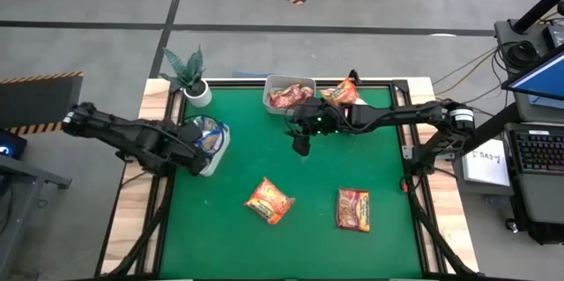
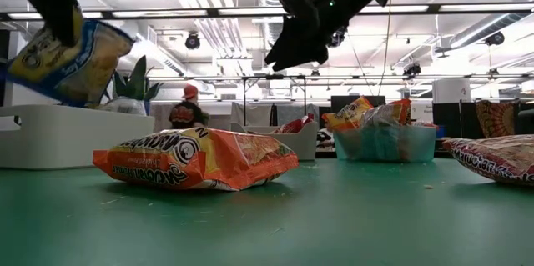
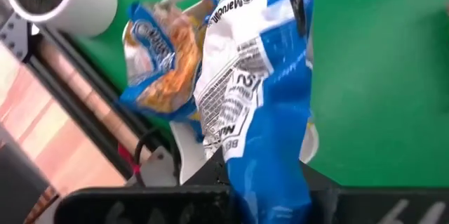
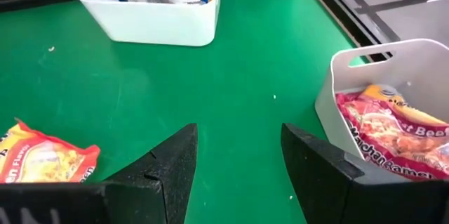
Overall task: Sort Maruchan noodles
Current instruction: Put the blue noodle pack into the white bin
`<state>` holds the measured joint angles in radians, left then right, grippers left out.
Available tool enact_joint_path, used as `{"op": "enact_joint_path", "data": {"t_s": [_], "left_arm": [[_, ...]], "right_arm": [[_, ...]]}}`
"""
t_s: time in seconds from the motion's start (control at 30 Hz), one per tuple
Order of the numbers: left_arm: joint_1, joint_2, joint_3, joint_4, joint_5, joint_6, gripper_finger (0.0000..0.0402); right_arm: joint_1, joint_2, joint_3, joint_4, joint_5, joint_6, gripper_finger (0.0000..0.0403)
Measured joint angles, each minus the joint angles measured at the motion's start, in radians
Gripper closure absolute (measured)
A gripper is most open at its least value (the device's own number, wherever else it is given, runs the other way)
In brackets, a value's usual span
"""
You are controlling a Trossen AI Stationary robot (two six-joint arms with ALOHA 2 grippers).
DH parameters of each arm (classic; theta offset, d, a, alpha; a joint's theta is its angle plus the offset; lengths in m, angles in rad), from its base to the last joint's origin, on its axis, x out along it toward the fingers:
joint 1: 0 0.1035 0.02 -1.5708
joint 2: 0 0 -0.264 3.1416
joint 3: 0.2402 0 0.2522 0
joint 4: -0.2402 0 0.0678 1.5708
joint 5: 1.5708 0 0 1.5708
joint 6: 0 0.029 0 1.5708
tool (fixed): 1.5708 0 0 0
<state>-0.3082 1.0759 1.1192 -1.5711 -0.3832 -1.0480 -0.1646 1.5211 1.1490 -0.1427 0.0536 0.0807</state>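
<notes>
Holding a blue-and-white packet (image 3: 259, 104) clamped between its fingers, the left pincer (image 1: 204, 144) hangs over the white tub (image 1: 220, 140) at the left edge of the green counter (image 1: 300, 219). The left wrist view shows a second blue packet (image 3: 158, 62) already lying in that tub; the high view only gives a blue blur there. In the low view the gripped packet dangles at upper left, above the tub's wall.

Right pincer (image 1: 301, 146) sits above the counter's upper middle, jaws parted to a moderate gap with nothing between them; the right wrist view shows bare green between its fingers (image 4: 172, 164).

Orange packet (image 1: 268, 201) lies loose at lower centre of the high view, and it fills the foreground in the low view. Dark red packet (image 1: 352, 209) lies to its right, apart from it.

Grey tub (image 1: 280, 83) at top centre holds red packets (image 4: 393, 136), label readable only from the right wrist. Just to its right, a teal tub (image 2: 385, 143) carries orange packets (image 1: 341, 94); its colour shows only in the low view.

A potted plant (image 1: 188, 71) stands at the upper left corner. A person (image 2: 185, 109) shows far behind in the low view.
</notes>
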Motion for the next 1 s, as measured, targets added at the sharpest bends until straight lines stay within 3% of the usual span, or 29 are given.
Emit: {"op": "enact_joint_path", "data": {"t_s": [0.37,0.7,1.0], "left_arm": [[0.091,0.066,-0.131,0.0,0.031,-0.076,0.0401],[0.095,0.2,-0.147,-0.001,0.062,-0.087,0.0358],[0.104,0.274,-0.147,0.006,0.072,-0.044,0.0348]], "right_arm": [[0.0,0.0,0.015,0.002,0.0,-0.011,0.0209],[0.0,0.0,0.015,0.003,0.0,-0.026,0.0209],[0.0,0.0,0.015,0.0,0.0,-0.03,0.0209]]}}
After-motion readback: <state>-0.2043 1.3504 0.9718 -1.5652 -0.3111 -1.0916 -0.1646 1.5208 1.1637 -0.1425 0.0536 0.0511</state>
